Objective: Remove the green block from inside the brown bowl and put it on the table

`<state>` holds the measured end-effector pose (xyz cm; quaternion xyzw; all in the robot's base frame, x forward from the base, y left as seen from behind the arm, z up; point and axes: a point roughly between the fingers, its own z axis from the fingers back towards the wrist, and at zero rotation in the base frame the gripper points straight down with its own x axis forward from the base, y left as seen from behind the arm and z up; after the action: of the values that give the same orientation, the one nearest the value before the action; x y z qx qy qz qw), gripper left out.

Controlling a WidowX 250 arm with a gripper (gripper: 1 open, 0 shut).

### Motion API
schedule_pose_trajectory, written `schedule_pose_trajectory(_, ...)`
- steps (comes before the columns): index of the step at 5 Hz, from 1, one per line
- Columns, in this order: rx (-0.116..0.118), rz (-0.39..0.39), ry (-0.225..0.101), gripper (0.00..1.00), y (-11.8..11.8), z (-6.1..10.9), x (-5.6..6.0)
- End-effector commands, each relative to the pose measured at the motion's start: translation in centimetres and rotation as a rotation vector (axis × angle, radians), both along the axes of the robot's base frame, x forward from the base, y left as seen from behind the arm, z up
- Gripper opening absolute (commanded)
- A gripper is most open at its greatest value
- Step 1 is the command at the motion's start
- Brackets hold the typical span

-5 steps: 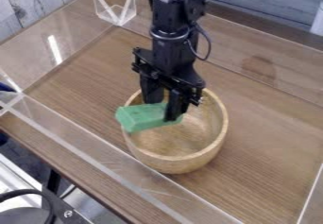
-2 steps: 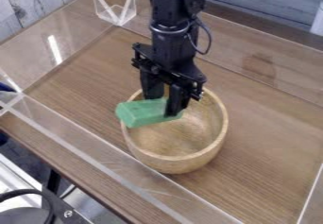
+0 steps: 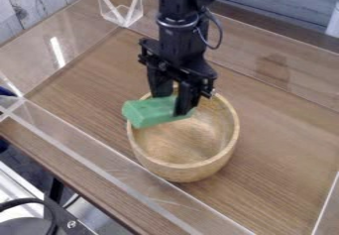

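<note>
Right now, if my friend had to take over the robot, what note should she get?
Pincer: shut on the green block, pointing straight down.
Green block: held in the air over the left rim of the brown bowl, tilted, no longer lying on the bowl's bottom.
Brown bowl: stands on the table, nothing else seen inside.
Done: block grasped and raised to rim height.
Left: carry the block clear of the bowl, probably to the bare wood on the left, lower it onto the table, open the pincer and back off.
</note>
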<state>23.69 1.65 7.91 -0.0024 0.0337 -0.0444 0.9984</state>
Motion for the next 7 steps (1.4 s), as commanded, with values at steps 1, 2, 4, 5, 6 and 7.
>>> schedule_pose_trajectory(1,0.004,0.012,-0.077,0.00,0.4,1.9,1.2)
schedule_pose_trajectory(2,0.003,0.013,-0.078,0.00,0.4,2.1,1.3)
schedule_pose_trajectory(4,0.003,0.018,-0.083,0.00,0.6,2.3,1.4)
schedule_pose_trajectory(5,0.007,0.032,-0.081,0.00,1.3,2.3,1.5)
schedule_pose_trajectory(6,0.014,0.055,-0.079,0.00,2.4,2.2,1.4)
schedule_pose_trajectory(7,0.022,0.083,-0.078,0.00,4.1,1.9,1.3)
